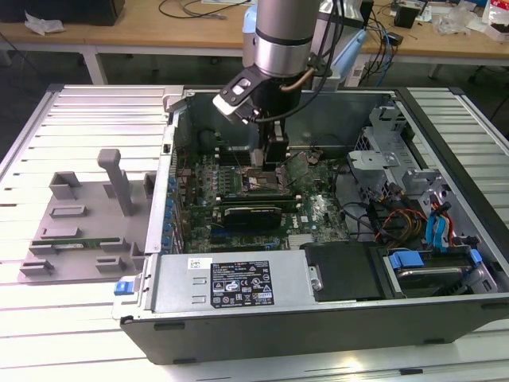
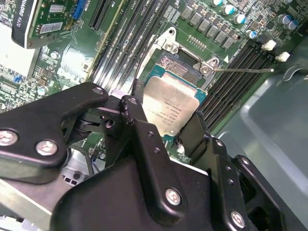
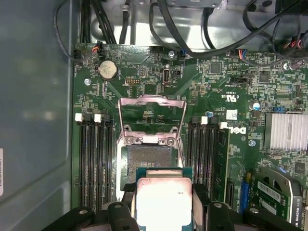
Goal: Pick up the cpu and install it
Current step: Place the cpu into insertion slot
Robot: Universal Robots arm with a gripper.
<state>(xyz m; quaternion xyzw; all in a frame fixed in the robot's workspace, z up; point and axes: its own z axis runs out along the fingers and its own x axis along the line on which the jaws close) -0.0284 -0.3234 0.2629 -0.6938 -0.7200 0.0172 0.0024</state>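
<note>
The cpu [image 3: 163,201], a flat square chip with a silver-grey top, sits between the black fingers [image 3: 128,202] of my gripper [image 3: 163,209], which is shut on its two side edges. It hangs low over the near part of the open socket [image 3: 149,158] on the green motherboard [image 3: 211,91]. The far part of the socket shows uncovered, and the metal load plate [image 3: 153,115] stands flipped up behind it. In the second wrist view the cpu [image 2: 171,108] lies between the fingers [image 2: 137,113] of the gripper [image 2: 166,126]. In the exterior view the gripper [image 1: 270,163] reaches down inside the computer case.
Memory slots [image 3: 94,163] flank the socket on both sides. A graphics card [image 1: 250,215] lies just in front of it. The power supply [image 1: 231,282], drive bays and cables [image 1: 429,231] fill the right end of the case in the exterior view. A grey fixture tray [image 1: 79,223] stands outside, at the exterior view's left.
</note>
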